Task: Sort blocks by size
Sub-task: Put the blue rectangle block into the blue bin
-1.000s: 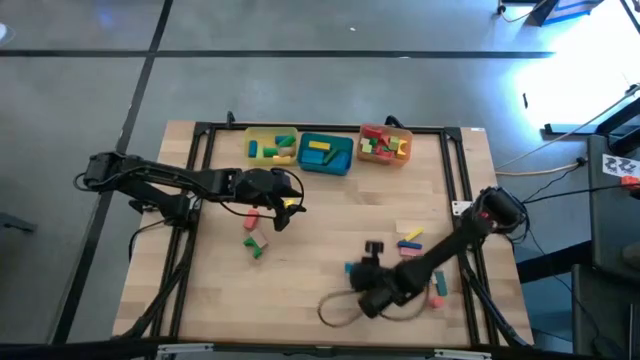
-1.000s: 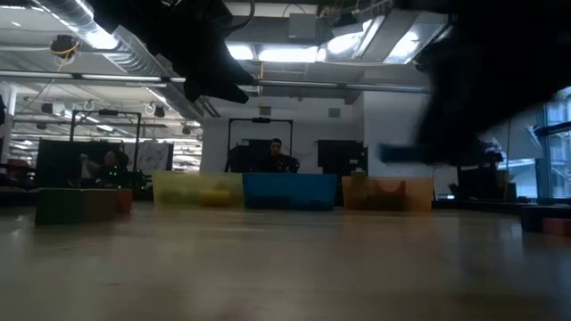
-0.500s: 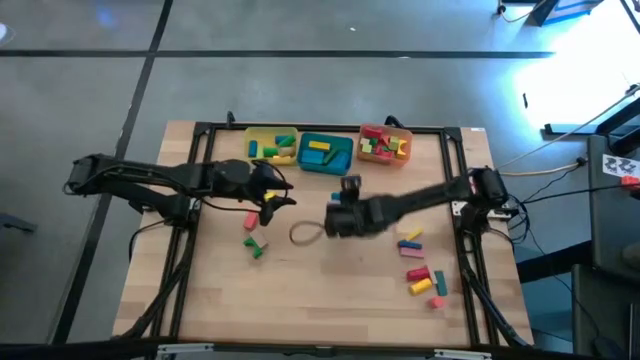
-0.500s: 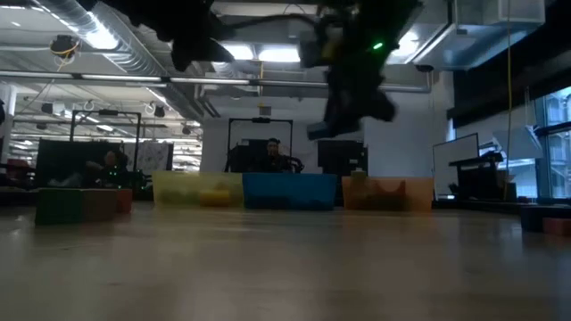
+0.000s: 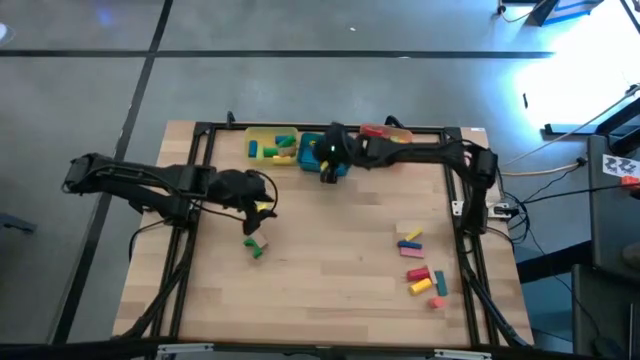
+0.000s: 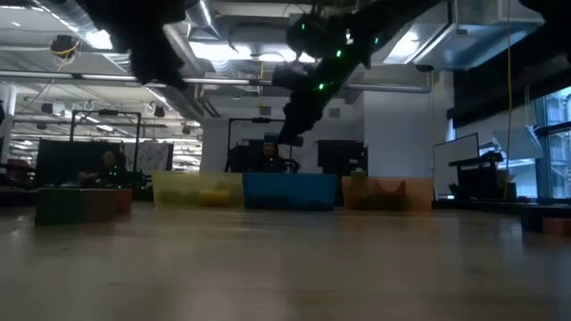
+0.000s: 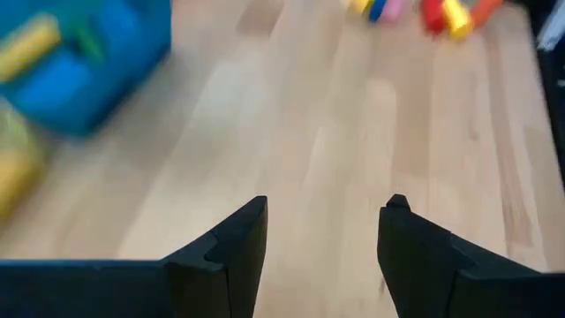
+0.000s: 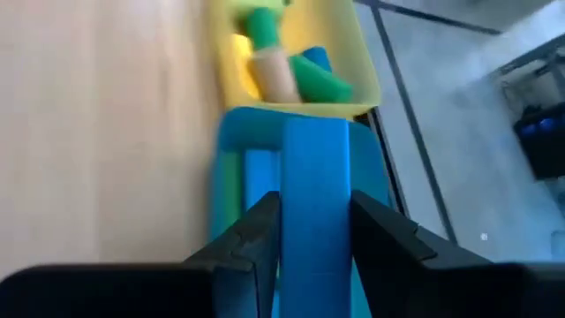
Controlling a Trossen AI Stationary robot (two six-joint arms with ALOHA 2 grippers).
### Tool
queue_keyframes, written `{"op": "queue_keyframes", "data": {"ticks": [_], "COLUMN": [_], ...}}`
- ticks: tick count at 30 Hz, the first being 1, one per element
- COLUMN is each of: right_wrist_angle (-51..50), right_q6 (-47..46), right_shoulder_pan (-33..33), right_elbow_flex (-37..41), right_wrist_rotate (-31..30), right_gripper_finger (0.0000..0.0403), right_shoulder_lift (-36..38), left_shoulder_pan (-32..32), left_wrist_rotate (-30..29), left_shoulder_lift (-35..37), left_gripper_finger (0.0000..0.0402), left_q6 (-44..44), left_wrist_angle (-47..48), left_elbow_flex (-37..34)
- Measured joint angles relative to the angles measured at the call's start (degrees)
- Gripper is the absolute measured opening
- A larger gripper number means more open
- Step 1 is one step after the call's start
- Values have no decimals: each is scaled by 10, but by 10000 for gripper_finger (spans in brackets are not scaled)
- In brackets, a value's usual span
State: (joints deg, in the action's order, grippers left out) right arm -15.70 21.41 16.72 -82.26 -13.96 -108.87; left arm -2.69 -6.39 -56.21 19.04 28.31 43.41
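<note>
Wooden table (image 5: 330,270): three trays (image 5: 270,147) at back, loose blocks (image 5: 420,270) scattered.

Grey floor (image 5: 300,90) crossed by dark tape lines (image 5: 145,75) surrounds the wooden table (image 5: 330,270). Glare floods the right corner (image 5: 570,80). Beyond are ceiling lights (image 6: 263,55), ducts (image 6: 116,49), monitors (image 6: 335,156), tall windows (image 6: 553,152).

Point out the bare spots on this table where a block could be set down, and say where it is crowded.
Free: the wide bare wood of the table between the small cluster beside the left gripper and the block group near the right edge. Crowded: the back edge, with yellow tray, teal tray, orange tray and the right gripper holding a blue block.
</note>
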Motion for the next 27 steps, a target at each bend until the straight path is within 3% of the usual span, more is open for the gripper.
{"op": "queue_keyframes", "data": {"ticks": [4, 14, 20, 27], "right_wrist_angle": [30, 26, 27, 28], "right_q6": [-3, -21, -21, -21], "right_shoulder_pan": [36, 51, 51, 51], "right_elbow_flex": [0, 0, 0, 0], "right_wrist_rotate": [32, 41, 41, 40], "right_gripper_finger": [123, 124, 129, 188], "right_shoulder_lift": [-17, -46, -46, -46], "left_shoulder_pan": [-14, -16, -2, 7], "left_wrist_rotate": [0, -31, -32, -32], "left_shoulder_lift": [0, -28, -59, -100], "left_gripper_finger": [182, 182, 182, 182], "left_q6": [124, 265, 306, 301], "left_wrist_angle": [63, 182, 224, 234], "left_elbow_flex": [0, 0, 0, 0]}}
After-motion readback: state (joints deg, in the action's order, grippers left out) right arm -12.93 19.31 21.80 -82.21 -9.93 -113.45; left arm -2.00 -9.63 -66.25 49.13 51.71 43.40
